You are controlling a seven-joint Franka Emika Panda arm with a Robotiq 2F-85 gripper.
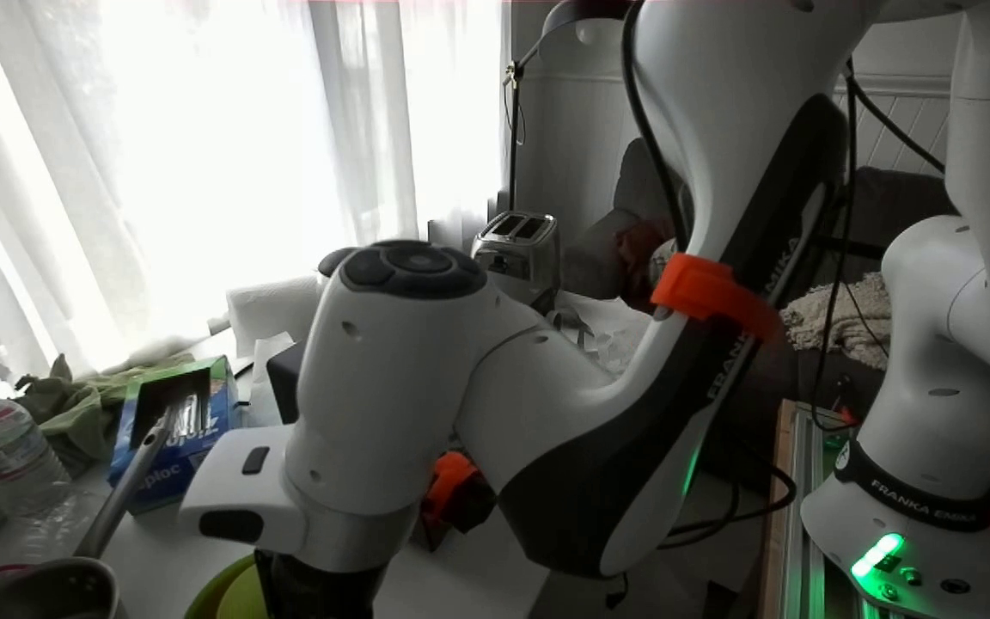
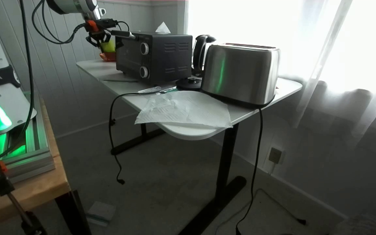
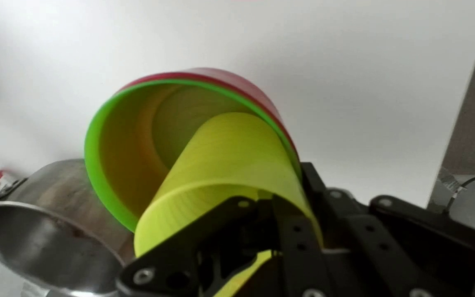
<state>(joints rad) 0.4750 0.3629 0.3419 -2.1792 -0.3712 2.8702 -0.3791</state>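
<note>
A yellow cup (image 3: 229,156) leans inside a green bowl (image 3: 93,148), which is nested in a red one (image 3: 237,78) on the white table (image 3: 357,82). My gripper (image 3: 297,198) is shut on the cup's wall near the rim, with one finger inside and the other outside. The cup's lower end sits within the green bowl. In an exterior view the gripper (image 2: 97,39) is beside the yellow-green shape (image 2: 108,46) above the reddish bowl (image 2: 108,57). Elsewhere the arm hides the fingers, and only part of the green bowl (image 1: 224,593) shows.
A metal pot (image 3: 43,247) stands close beside the bowls. A Ziploc box (image 1: 168,481) and plastic bottles (image 1: 22,456) are farther along. The toaster oven (image 2: 162,55), kettle (image 2: 199,54) and toaster (image 2: 240,73) share the table. Its edge (image 3: 464,107) runs to the right of the gripper.
</note>
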